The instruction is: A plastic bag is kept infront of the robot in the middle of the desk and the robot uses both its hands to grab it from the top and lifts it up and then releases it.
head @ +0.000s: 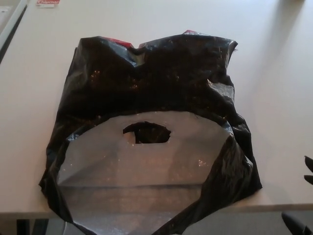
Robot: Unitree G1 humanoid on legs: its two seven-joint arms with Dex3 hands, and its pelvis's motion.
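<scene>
A crumpled black plastic bag [156, 78] lies flat in the middle of the pale desk [274, 98], its mouth toward me. The grey handle flap [142, 166] with an oval cut-out hole [146, 133] is folded over the near half and hangs past the desk's front edge. Bits of red show at the bag's far edge [120, 42]. My right hand [309, 177] enters at the picture's right edge, low beside the desk's front corner, its black fingertips spread, holding nothing and well clear of the bag. My left hand is out of sight.
A red-and-white label [48, 2] lies at the far left of the desk. A dark gap [9, 34] runs along the desk's left side. The desk's front edge [279, 208] crosses the bottom of the picture.
</scene>
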